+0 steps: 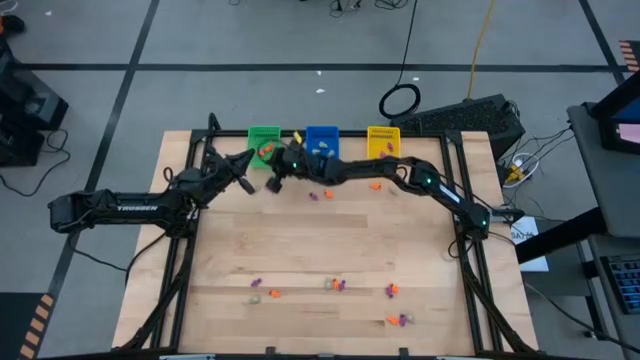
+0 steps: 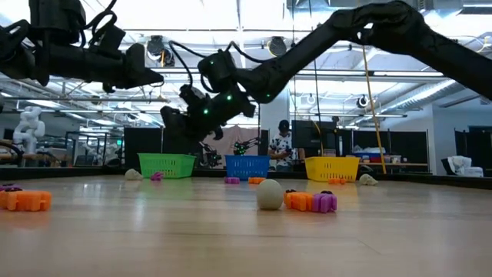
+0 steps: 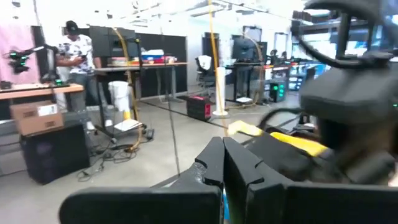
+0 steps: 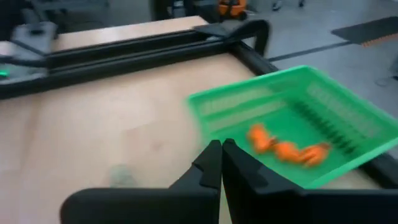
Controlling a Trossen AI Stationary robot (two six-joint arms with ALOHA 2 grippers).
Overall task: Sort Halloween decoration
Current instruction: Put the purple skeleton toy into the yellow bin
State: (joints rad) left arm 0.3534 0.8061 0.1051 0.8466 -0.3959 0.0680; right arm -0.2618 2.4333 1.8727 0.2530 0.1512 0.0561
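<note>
Hovering right hand (image 4: 221, 163) closed, orange trinkets (image 4: 287, 148) in green bin (image 4: 298, 118) just beyond

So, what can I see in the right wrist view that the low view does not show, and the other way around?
Only the right wrist view looks into the green bin and shows orange trinkets lying inside it. Only the low view shows the blue bin, the yellow bin and a pale ball beside orange and purple trinkets on the table. Both show the green bin and the shut right gripper.
</note>
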